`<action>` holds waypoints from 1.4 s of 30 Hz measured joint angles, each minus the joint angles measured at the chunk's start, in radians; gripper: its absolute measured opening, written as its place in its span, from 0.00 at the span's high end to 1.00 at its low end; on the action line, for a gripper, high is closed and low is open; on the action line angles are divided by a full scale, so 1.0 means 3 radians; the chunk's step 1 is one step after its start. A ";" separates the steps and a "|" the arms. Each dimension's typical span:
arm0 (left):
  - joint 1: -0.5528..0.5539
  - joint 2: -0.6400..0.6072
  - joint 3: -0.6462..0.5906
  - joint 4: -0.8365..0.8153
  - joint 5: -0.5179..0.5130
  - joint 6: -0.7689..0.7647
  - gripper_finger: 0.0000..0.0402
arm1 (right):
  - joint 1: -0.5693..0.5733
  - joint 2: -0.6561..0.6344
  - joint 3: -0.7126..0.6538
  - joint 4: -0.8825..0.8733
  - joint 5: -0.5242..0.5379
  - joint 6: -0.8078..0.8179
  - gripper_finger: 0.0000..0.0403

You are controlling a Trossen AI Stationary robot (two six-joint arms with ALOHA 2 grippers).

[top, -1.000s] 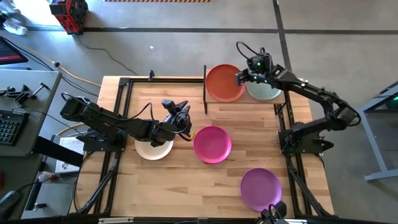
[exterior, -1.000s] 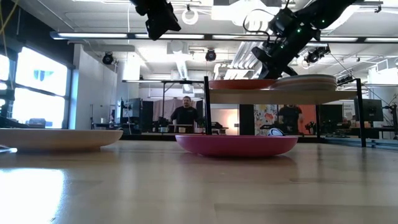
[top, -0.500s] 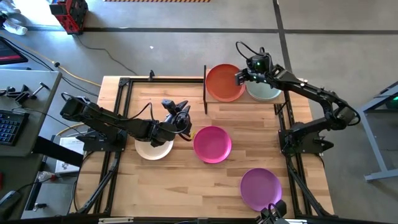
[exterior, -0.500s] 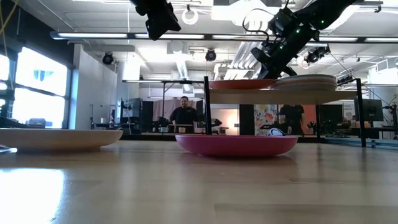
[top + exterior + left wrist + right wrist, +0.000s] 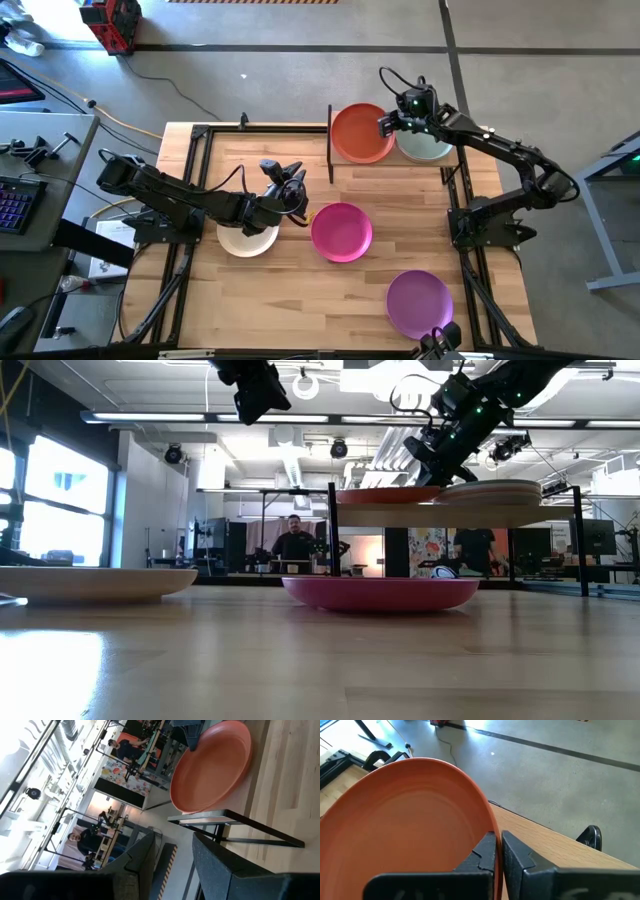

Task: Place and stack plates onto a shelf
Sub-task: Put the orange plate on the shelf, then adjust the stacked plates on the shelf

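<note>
An orange-red plate [image 5: 360, 133] lies on the shelf [image 5: 440, 516], at its left end. Beside it on the right sits a stack of pale plates [image 5: 428, 148]. My right gripper [image 5: 385, 125] is over the shelf, between the two, shut on the orange-red plate. A cream plate [image 5: 246, 240], a magenta plate [image 5: 341, 231] and a purple plate [image 5: 419, 303] rest flat on the tabletop. My left gripper [image 5: 292, 182] hangs open above the table between the cream and magenta plates, holding nothing. My right gripper pinches the orange-red plate's rim [image 5: 489, 826] between its two fingers, on the side that faces the pale stack. One finger [image 5: 482, 854] is on the plate's inner side and the other on its outer side. They slant down from the table's right. The plate lies level on the shelf board [image 5: 390, 495].
Thin black posts [image 5: 330, 145] stand at the shelf's left end. The tabletop's near left part [image 5: 260, 300] is bare wood. A person [image 5: 295, 543] stands in the room beyond the table.
</note>
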 joint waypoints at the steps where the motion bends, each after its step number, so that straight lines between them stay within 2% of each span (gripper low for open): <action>1: 0.0000 0.0000 0.0000 -0.0001 -0.0001 0.0000 0.70 | 0.0000 0.0000 0.0000 -0.0007 0.0000 0.0016 0.98; 9: 0.0000 0.0000 0.0000 0.0000 0.0000 0.0000 0.70 | 0.0000 -0.0001 0.0000 -0.0015 0.0008 0.0057 0.79; 13: 0.0000 0.0000 0.0000 -0.0001 0.0000 -0.0001 0.70 | 0.0000 -0.0025 0.0000 0.0016 0.0098 0.0040 0.74; 20: 0.0000 0.0000 0.0000 -0.0001 -0.0001 -0.0001 0.70 | 0.0020 -0.0321 0.0003 -0.0126 -0.0153 0.0097 0.74; 27: 0.0000 0.0000 0.0000 -0.0001 -0.0001 -0.0011 0.70 | 0.0240 -0.0640 0.0004 -0.0866 -0.0398 0.0355 0.74; 35: 0.0000 0.0000 0.0000 -0.0001 0.0000 -0.0011 0.70 | 0.0568 -0.0731 0.0004 -0.1320 -0.0406 0.0555 0.74; 42: 0.0000 0.0000 -0.0001 -0.0001 -0.0001 -0.0011 0.70 | 0.0595 -0.0731 0.0004 -0.1436 -0.0277 0.0623 0.74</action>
